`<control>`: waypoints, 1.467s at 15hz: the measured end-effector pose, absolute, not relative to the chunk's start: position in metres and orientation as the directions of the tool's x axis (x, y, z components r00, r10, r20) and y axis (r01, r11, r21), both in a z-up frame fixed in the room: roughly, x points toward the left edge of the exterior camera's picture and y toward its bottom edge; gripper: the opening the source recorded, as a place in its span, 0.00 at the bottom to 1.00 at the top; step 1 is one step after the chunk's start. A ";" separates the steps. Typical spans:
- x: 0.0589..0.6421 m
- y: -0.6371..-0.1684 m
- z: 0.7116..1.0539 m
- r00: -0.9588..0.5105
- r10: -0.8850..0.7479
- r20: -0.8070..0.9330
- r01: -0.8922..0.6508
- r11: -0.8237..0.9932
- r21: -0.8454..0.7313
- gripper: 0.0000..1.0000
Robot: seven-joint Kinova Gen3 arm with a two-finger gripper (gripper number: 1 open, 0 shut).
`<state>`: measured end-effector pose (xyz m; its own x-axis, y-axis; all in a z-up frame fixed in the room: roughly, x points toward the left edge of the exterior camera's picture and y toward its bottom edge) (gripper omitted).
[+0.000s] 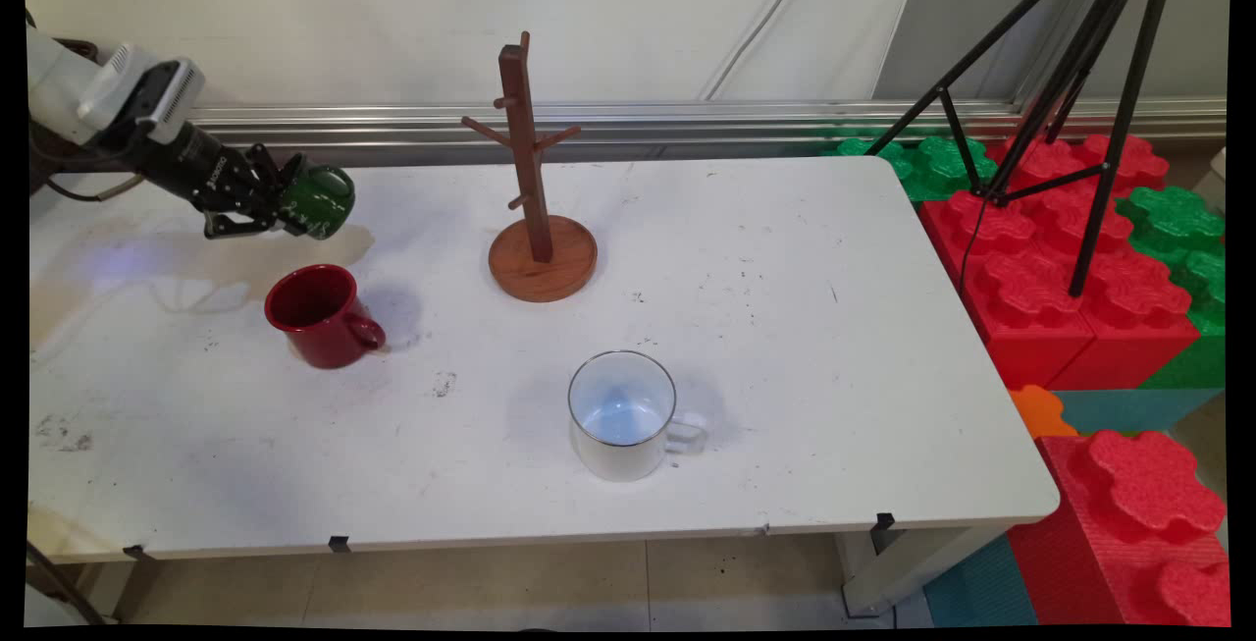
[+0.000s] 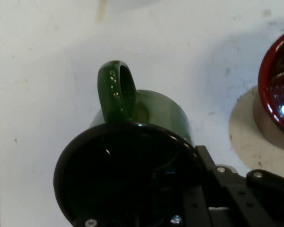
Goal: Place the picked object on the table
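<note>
The gripper [image 1: 278, 207] was clamped on the rim of a green mug [image 1: 319, 200], one finger apparently inside the mouth and one outside. It held the mug on its side above the far left of the white table [image 1: 785, 327], mouth toward the arm, base pointing right.

Just below and nearer to me stood a red mug [image 1: 322, 315], upright, handle to the right. Further right stood the wooden mug tree [image 1: 535, 199], pegs bare. A white enamel mug [image 1: 624, 413] sat well apart near the front edge.

Risks, as I judged them: a rim pinch on glazed ware looked thin, and the mug could swivel or slip if the arm swung fast. A drop from there could strike the red mug. Nearing the tree carelessly could tip it.

The main view gave the layout and the mug's height off the table. The hand view alone showed the green mug's handle [image 2: 117, 90] and dark interior, with only the red mug's rim [image 2: 277, 80] at its edge; no tree, no white mug.
</note>
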<state>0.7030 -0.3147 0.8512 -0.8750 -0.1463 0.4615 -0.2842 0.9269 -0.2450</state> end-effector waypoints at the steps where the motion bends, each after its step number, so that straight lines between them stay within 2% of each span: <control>1: 0.703 -0.315 0.849 -0.878 -0.146 0.455 -0.281 0.928 -0.246 0.00; 22: 0.687 -0.315 0.799 -0.933 -0.102 0.345 -0.199 0.945 -0.258 0.00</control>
<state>0.6875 -0.3152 0.7989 -0.9329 -0.1018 0.3455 -0.1989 0.9453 -0.2584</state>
